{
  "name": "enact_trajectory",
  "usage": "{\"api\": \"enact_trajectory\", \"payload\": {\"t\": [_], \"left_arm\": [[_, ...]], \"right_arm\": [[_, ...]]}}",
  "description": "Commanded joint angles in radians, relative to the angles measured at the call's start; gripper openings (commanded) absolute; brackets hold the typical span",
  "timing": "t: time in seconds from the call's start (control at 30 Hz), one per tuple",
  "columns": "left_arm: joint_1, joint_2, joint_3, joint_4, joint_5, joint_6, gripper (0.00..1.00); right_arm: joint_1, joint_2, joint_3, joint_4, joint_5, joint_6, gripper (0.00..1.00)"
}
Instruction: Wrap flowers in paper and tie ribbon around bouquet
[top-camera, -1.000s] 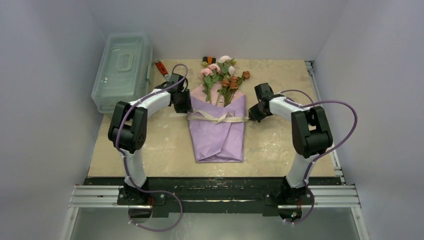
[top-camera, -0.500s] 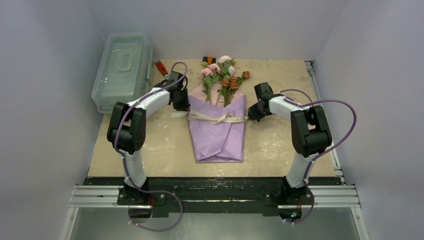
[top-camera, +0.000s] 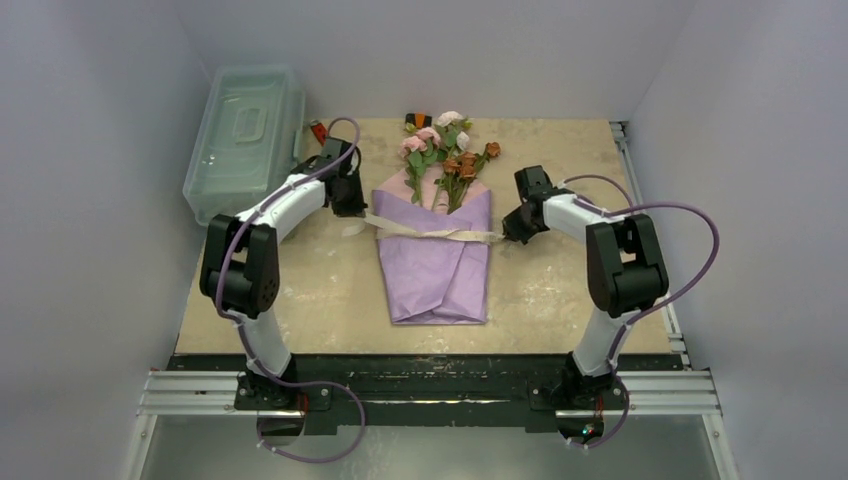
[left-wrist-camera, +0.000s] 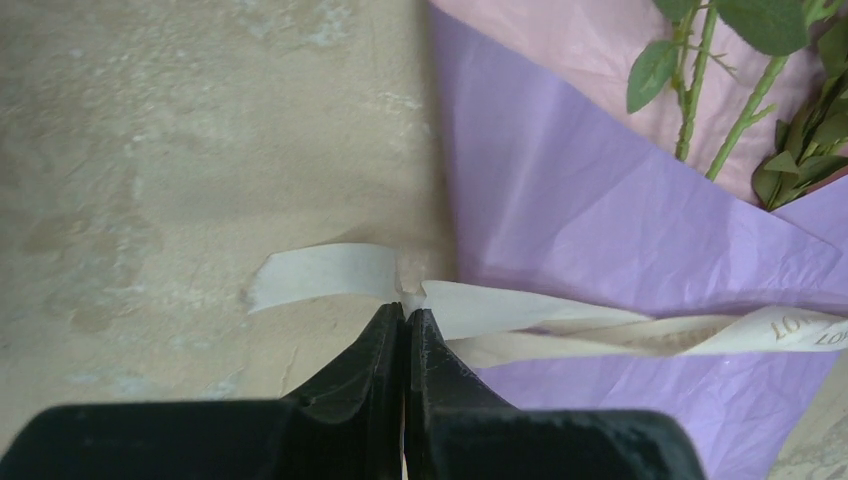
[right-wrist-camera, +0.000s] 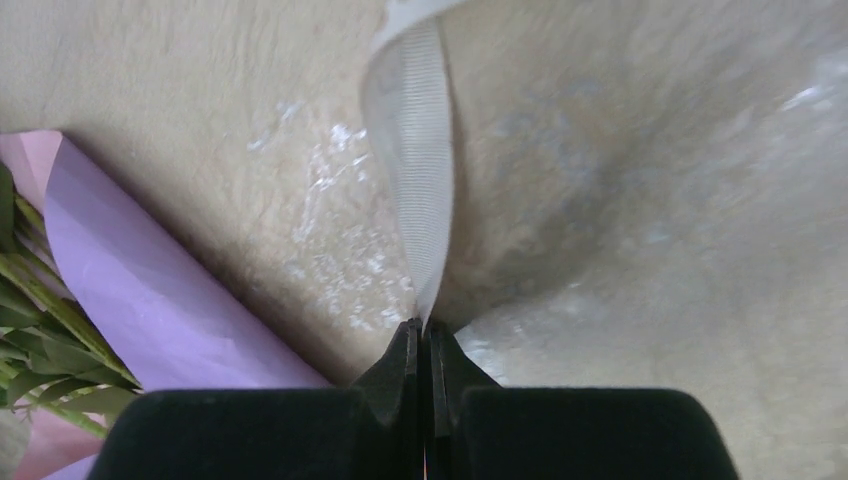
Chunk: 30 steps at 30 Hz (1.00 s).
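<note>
The left gripper (left-wrist-camera: 405, 318) has its jaws pressed together on the ribbon (left-wrist-camera: 520, 312). It pinches the strip just off the left edge of the paper (left-wrist-camera: 560, 200), and a short free tail curls onto the table (left-wrist-camera: 150, 150) beyond the fingertips. The right gripper (right-wrist-camera: 422, 335) is likewise clamped on the ribbon's other end, to the right of the bouquet (top-camera: 440, 205), where the strip rises from its tips as a twisted band. The top view shows the cream strip running between them across the lilac wrap, nearer its open mouth than its folded foot, and crossing over itself near the middle. The bouquet lies flat in the middle of the table with the flowers (top-camera: 447, 150) pointing away from the arms and their stems tucked into the folded paper. With one end held low on each side, the arms seem placed to pull outward in opposite directions, which would cinch the tie around the stems while the balanced pull stops the bundle sliding. The wrapping looks done and the tying appears to be at its tightening stage, though I cannot tell whether a proper knot exists. A clear lidded plastic box (top-camera: 245, 135) sits at far left, well apart.
</note>
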<state>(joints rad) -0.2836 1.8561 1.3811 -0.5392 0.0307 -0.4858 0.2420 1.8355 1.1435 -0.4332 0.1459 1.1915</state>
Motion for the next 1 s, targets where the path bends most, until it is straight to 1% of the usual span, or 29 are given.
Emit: {"api": "enact_trajectory", "payload": {"t": [0.0,0.13,0.27,0.3,0.37,0.5,0.7,0.8,0.97], "left_arm": [[0.036,-0.108,-0.077,-0.012,-0.051,0.045,0.00],[0.058,-0.150,-0.143,-0.012,-0.072,0.054,0.00],[0.069,-0.174,-0.185,-0.029,-0.126,0.066,0.00],[0.073,-0.178,-0.193,-0.033,-0.134,0.068,0.00],[0.078,-0.189,-0.203,-0.044,-0.150,0.075,0.00],[0.081,-0.227,-0.205,-0.075,-0.186,0.084,0.00],[0.100,-0.299,-0.220,-0.135,-0.247,0.068,0.00],[0.140,-0.342,-0.248,-0.152,-0.258,0.038,0.00],[0.256,-0.412,-0.301,-0.174,-0.244,0.005,0.00]], "right_arm": [[-0.088,-0.106,-0.068,0.044,0.046,-0.101,0.00],[-0.165,-0.203,-0.143,0.174,0.006,-0.222,0.00],[-0.235,-0.253,-0.158,0.234,-0.033,-0.325,0.00],[-0.237,-0.261,-0.159,0.243,-0.040,-0.341,0.00],[-0.288,-0.276,-0.157,0.256,-0.044,-0.372,0.00],[-0.343,-0.298,-0.146,0.267,-0.052,-0.420,0.00],[-0.444,-0.331,-0.145,0.278,-0.077,-0.449,0.00],[-0.478,-0.336,-0.143,0.283,-0.085,-0.455,0.00],[-0.513,-0.322,-0.124,0.289,-0.097,-0.453,0.00]]}}
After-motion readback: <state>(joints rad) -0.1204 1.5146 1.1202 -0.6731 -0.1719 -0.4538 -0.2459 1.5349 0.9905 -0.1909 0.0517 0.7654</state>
